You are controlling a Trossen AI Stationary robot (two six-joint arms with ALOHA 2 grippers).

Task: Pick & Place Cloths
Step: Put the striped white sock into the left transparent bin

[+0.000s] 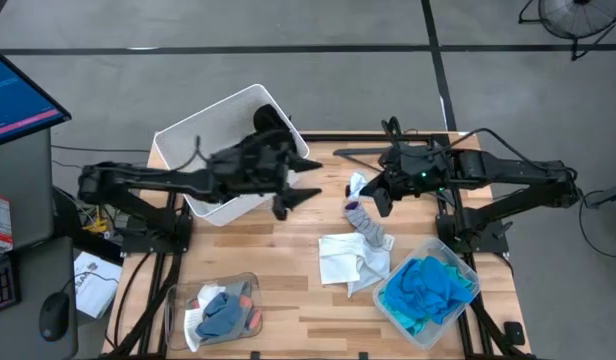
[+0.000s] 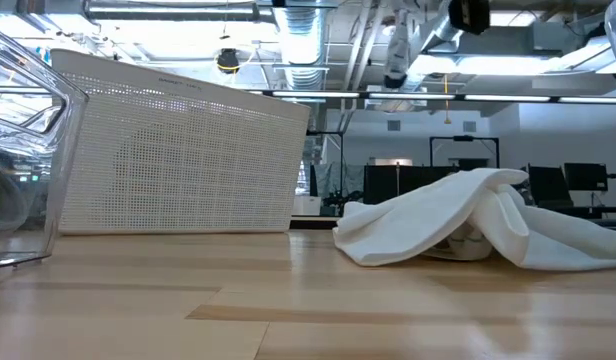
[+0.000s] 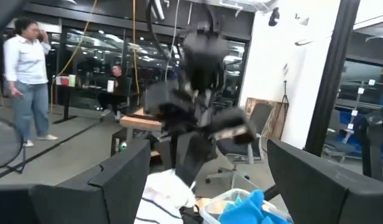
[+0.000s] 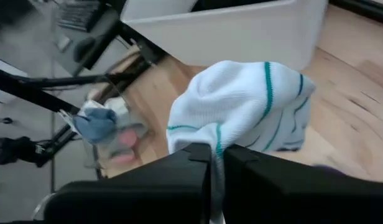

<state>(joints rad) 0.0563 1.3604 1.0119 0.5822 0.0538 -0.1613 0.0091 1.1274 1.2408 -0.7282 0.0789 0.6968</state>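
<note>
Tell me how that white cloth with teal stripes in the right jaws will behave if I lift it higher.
The striped cloth will probably droop and swing: it bunches in soft folds from the right gripper, whose jaws are shut on a corner. It looks light, so a thin pinch should hold. Its hanging end may drag over the white cloth lying on the table.

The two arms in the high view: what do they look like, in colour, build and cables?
Both arms are dark, nearly black, built of slim jointed segments. The left gripper ends in two pointed dark fingers. Near the right gripper a small green light glows on the wrist, and thin black cables loop above both arms.
</note>
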